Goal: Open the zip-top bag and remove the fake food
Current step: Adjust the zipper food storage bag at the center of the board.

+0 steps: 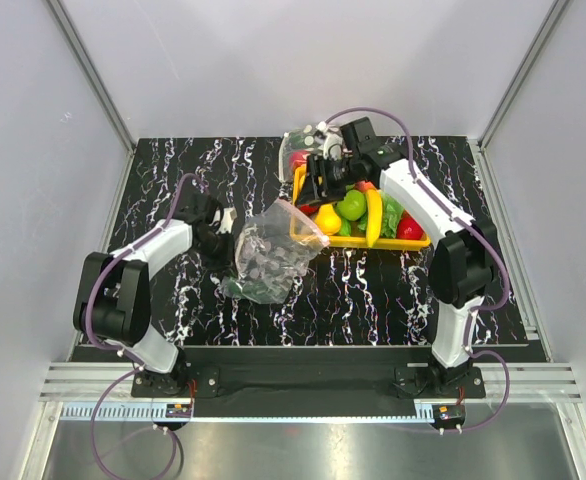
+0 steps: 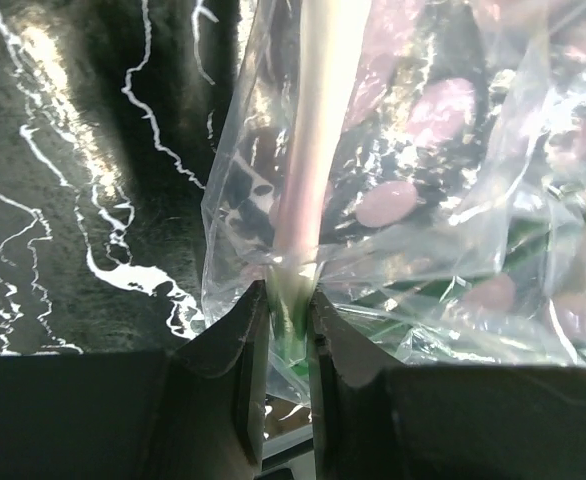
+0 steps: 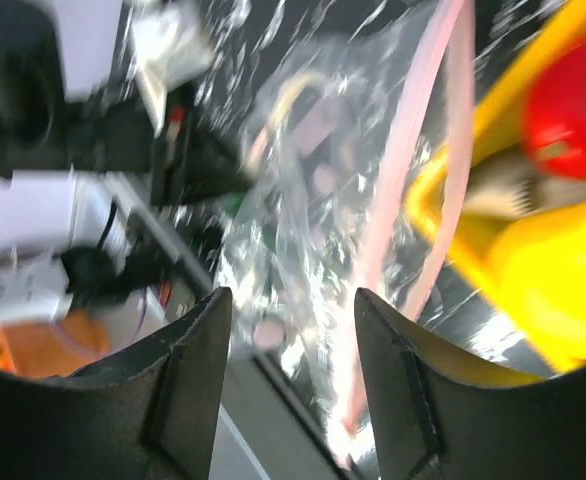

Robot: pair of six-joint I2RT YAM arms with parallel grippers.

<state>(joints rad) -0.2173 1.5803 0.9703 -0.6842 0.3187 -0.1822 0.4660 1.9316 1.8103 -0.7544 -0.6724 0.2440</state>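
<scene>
The zip-top bag (image 1: pixel 269 250) stands crumpled on the black marbled table, its mouth up and towards the tray. My left gripper (image 1: pixel 225 226) holds the bag's left rim. In the left wrist view the gripper (image 2: pixel 290 302) is shut on the bag's side edge (image 2: pixel 313 150). Something green (image 1: pixel 256 288) shows low inside the bag. Fake food lies in a yellow tray (image 1: pixel 303 232): a green fruit (image 1: pixel 351 205), a banana (image 1: pixel 374 216), a red piece (image 1: pixel 409 228). My right gripper (image 1: pixel 311 192) hangs over the tray's left end, open (image 3: pixel 293 315) and holding nothing, with the bag (image 3: pixel 313 200) below it.
A second bag with large dots (image 1: pixel 301 140) lies behind the tray at the back of the table. White walls and metal rails close in the table on three sides. In the right wrist view the tray's edge (image 3: pixel 533 270) and a red fruit (image 3: pixel 573 110) sit at right.
</scene>
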